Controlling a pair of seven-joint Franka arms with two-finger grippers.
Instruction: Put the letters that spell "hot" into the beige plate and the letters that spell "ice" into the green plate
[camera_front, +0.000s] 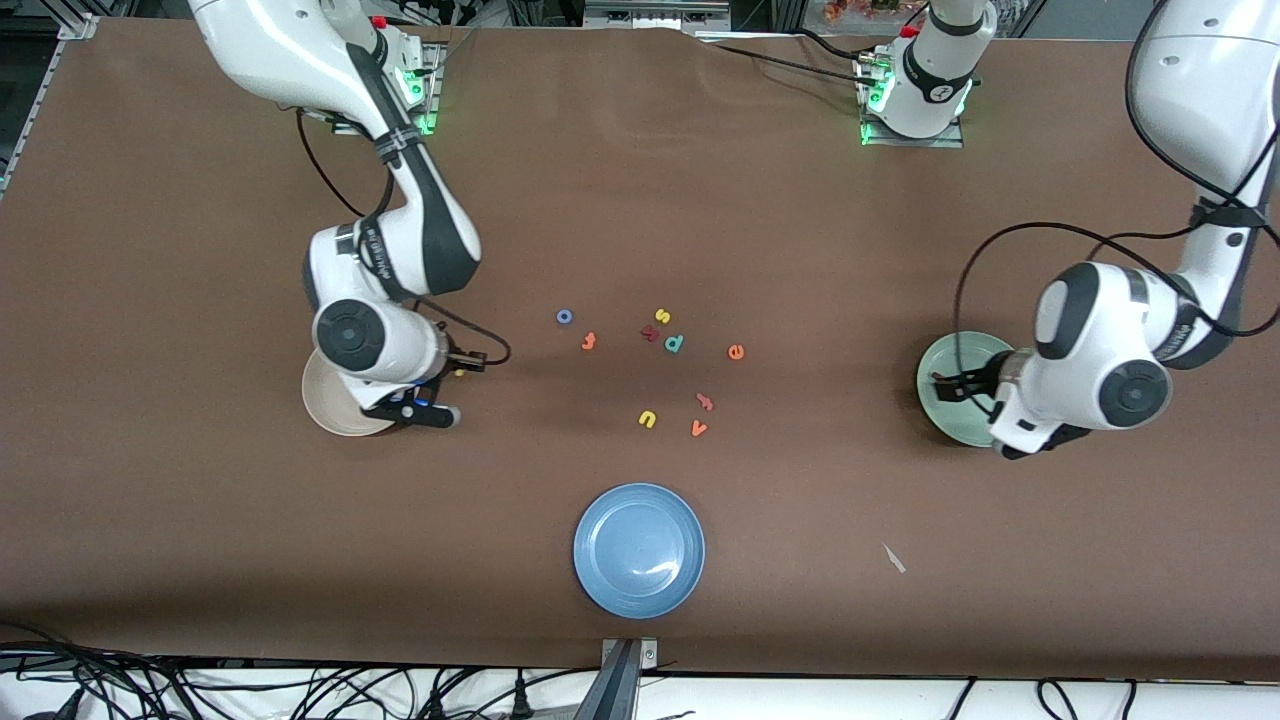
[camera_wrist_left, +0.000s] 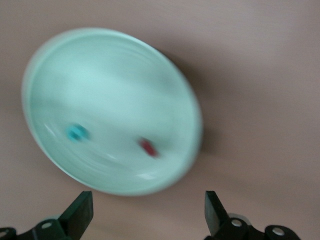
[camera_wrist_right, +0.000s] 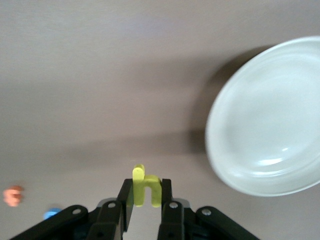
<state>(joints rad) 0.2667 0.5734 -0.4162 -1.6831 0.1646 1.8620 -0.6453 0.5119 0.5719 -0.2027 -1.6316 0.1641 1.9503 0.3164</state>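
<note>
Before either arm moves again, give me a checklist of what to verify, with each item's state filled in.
1. right gripper shut on the yellow h: ok.
2. Yellow h over the beige plate: not ok; in the right wrist view the beige plate lies off to one side, bare table below the letter.
3. left gripper open and holding nothing: ok.
4. teal c and dark red i in the green plate: ok, though blurred.
5. orange e in the green plate: not ok, it lies on the table.
6. blue o and orange t in the beige plate: not ok, both on the table.
</note>
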